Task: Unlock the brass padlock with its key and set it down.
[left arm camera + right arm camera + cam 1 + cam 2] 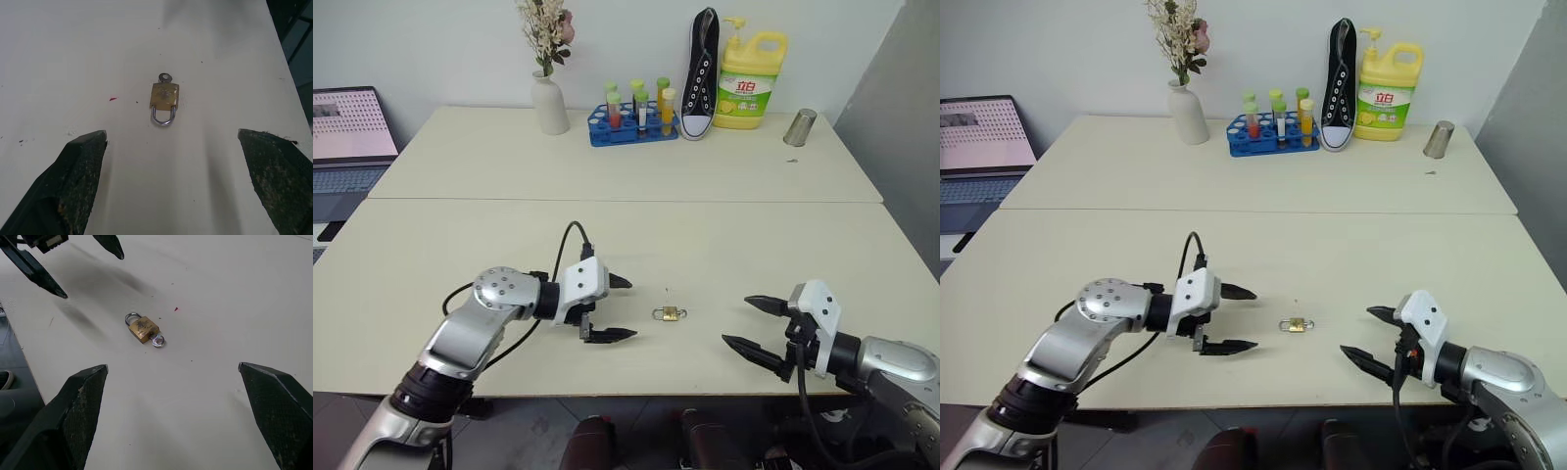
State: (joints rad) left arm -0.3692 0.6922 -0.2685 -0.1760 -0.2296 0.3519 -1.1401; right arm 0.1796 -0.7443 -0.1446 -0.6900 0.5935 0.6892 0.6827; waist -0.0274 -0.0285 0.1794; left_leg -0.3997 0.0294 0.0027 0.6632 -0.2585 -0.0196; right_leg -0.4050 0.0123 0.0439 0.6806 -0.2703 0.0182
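The small brass padlock [670,313] lies flat on the cream table [607,225], near its front edge, between my two grippers. Its silver shackle [163,117] points toward my left gripper. The key's round silver head [165,77] sticks out of the lock's other end, toward my right gripper. My left gripper [632,308] is open just left of the lock, fingers level and aimed at it, apart from it. My right gripper [735,321] is open further off on the lock's right and holds nothing. The right wrist view shows the padlock [143,329] ahead of the wide-spread fingers.
Along the table's back edge stand a white vase with flowers [548,103], a blue rack of coloured tubes [631,122], an upright black sneaker [702,73], a yellow detergent bottle [751,83] and a metal cup [800,127]. A laptop [347,137] sits off to the left.
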